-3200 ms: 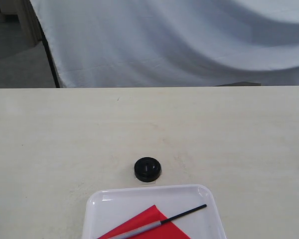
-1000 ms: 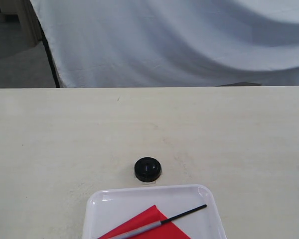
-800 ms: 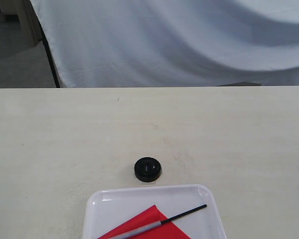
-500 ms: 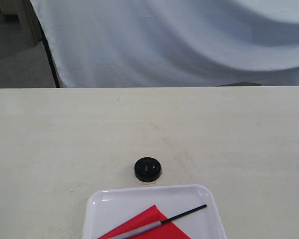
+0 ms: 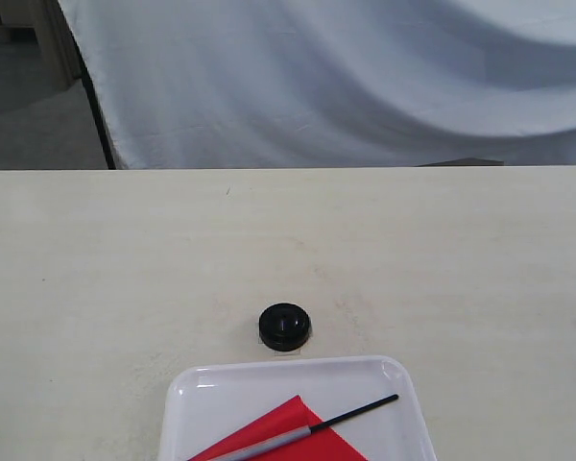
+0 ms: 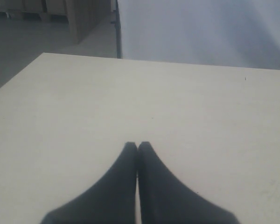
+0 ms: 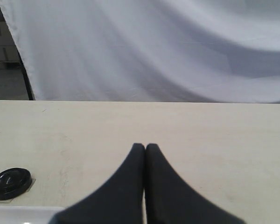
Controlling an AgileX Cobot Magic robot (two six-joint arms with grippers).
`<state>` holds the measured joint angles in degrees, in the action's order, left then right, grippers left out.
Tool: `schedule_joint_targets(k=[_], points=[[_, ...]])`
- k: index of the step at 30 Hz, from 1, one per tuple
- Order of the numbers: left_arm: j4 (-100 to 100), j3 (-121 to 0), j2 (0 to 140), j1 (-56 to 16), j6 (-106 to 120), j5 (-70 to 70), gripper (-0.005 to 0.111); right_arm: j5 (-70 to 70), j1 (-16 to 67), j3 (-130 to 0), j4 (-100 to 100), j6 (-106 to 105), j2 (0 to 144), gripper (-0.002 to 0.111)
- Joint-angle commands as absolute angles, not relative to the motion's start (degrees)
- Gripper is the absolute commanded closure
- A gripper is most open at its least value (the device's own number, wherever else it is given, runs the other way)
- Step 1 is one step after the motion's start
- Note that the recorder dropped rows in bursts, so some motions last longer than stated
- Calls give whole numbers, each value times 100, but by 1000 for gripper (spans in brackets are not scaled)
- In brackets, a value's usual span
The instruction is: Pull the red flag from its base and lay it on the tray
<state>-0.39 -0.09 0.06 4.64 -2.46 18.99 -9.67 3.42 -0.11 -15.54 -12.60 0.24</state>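
Observation:
The red flag (image 5: 278,434) lies flat in the white tray (image 5: 187,389) at the near edge of the table, its thin stick pointing right with the black tip near the tray's right side. Just beyond the tray stands the round black base (image 5: 285,327), empty; it also shows in the right wrist view as the base (image 7: 10,183) with a corner of the tray (image 7: 23,214) beside it. Neither gripper appears in the exterior view. My left gripper (image 6: 138,145) is shut on nothing above bare table. My right gripper (image 7: 145,147) is shut and empty too.
A pale wooden table (image 5: 442,259) runs across the view, with a white cloth backdrop (image 5: 346,77) hanging behind its far edge. A dark pole (image 5: 96,115) stands at the back left.

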Motion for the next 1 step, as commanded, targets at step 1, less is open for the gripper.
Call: schedule_joint_targets(k=[1], points=[[-42, 0, 0, 477, -238, 1884, 107, -913, 354, 0, -1490, -1322, 0, 109]])
